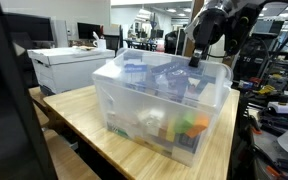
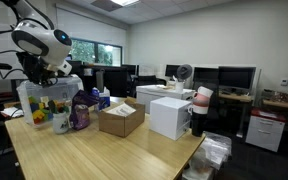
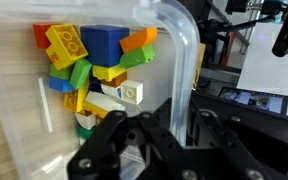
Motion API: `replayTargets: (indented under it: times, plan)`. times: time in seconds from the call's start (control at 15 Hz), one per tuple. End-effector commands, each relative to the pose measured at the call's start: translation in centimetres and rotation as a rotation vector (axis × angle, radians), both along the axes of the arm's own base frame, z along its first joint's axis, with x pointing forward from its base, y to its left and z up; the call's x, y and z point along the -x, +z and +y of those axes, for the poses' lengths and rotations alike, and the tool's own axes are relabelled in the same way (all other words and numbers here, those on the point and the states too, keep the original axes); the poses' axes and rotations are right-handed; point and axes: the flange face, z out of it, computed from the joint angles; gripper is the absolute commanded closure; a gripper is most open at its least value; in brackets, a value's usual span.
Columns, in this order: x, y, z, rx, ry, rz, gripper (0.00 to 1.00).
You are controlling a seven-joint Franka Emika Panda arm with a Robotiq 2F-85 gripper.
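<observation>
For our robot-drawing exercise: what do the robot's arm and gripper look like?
The arm has rounded, glossy white shells with black joints. The gripper is all black, built of angular linked bars. No markings can be made out.

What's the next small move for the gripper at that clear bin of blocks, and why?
Probably a slight straight lift. The gripper is shut at the wall of the clear bin, the toy blocks piled inside; whether it pinches the rim I cannot tell, and a small rise would show that.
</observation>
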Motion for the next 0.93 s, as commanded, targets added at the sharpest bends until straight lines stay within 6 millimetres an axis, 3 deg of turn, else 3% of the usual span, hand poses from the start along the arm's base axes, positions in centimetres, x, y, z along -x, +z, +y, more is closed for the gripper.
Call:
replayTargets:
  times: [0.0,0.87]
  plan:
    - [0.55,0.51,-0.98,-0.110,-0.028,-0.017,0.94]
    - [0.30,-0.22,-1.55,-0.272,-0.051,-0.042,0.94]
